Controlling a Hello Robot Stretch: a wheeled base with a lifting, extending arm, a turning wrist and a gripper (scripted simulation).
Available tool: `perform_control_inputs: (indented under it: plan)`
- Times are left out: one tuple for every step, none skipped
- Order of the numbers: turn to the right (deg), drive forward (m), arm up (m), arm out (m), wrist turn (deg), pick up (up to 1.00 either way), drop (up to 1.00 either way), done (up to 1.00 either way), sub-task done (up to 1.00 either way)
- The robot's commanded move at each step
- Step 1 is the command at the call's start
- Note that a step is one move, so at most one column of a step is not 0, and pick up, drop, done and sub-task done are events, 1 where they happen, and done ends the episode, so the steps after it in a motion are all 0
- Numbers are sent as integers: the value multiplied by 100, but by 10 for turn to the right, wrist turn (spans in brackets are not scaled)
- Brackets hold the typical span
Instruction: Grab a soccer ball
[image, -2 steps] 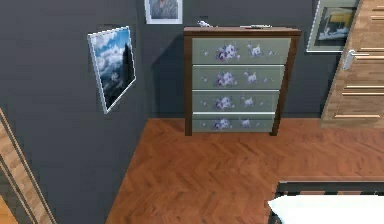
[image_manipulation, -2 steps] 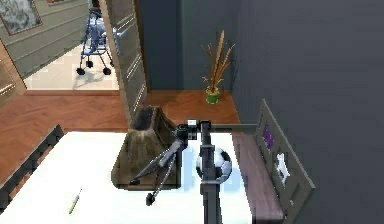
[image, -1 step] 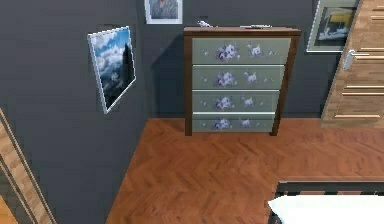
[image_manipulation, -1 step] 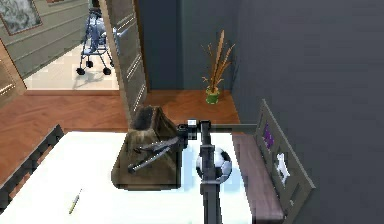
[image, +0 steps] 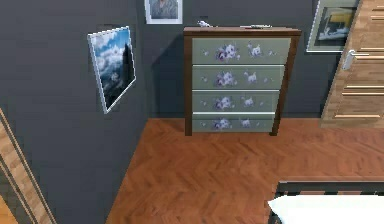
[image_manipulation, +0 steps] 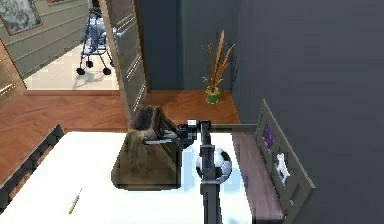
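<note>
- Where the forward view looks into the room's corner, a dresser (image: 240, 80) with a brown frame and 4 green, flower-printed drawers stands against the dark back wall on a wood floor (image: 200, 170).
- 2 small pale things lie on the dresser's top, too small to name.
- A framed picture (image: 112, 65) hangs on the wall at the forward view's left. A second frame (image: 163, 10) hangs above and left of the dresser, and a third frame (image: 333, 25) hangs to its right.
- A wooden door (image: 362, 85) with a metal handle stands at the forward view's right edge, and a corner of a white bed (image: 325, 208) in a dark frame shows at bottom right.
- Over in the arm side view, the arm (image_manipulation: 208, 190) rises across the white bed (image_manipulation: 100, 190), and the jaws reach left from its far end in front of a brown bag (image_manipulation: 145, 160) that sits on the bed.
- With the bag behind them, I cannot tell the state of the jaws, nor whether they hold anything.
- The soccer ball (image_manipulation: 224, 166), black and white, lies on the bed just right of the arm, partly hidden by it, between the bag and a brown-grey pillow against the bed's headboard.
- A potted plant (image_manipulation: 215, 75) stands on the floor in the far corner, and an open door (image_manipulation: 125, 55) at upper left gives onto a space with a blue stroller (image_manipulation: 95, 40).
</note>
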Motion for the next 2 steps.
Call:
perform_control_inputs:
  plan:
    - [0, 0, 0, 0, 450, 0, 0, 0, 0]
    - [0, 0, 0, 0, 450, 0, 0, 0, 0]
